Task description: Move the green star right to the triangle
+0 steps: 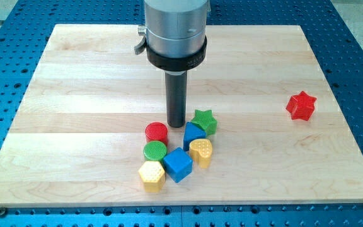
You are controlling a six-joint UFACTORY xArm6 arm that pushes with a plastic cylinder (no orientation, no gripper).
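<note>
The green star lies at the top right of a cluster of blocks near the board's middle bottom. My tip stands just to the star's left, close to it, and just up and right of the red cylinder. A blue block, whose shape looks like a triangle, sits right below the star and touches it. I cannot tell whether the tip touches the star.
The cluster also holds a green cylinder, a blue cube, a yellow heart and a yellow hexagon. A red star lies alone at the view's right. The wooden board rests on a blue perforated table.
</note>
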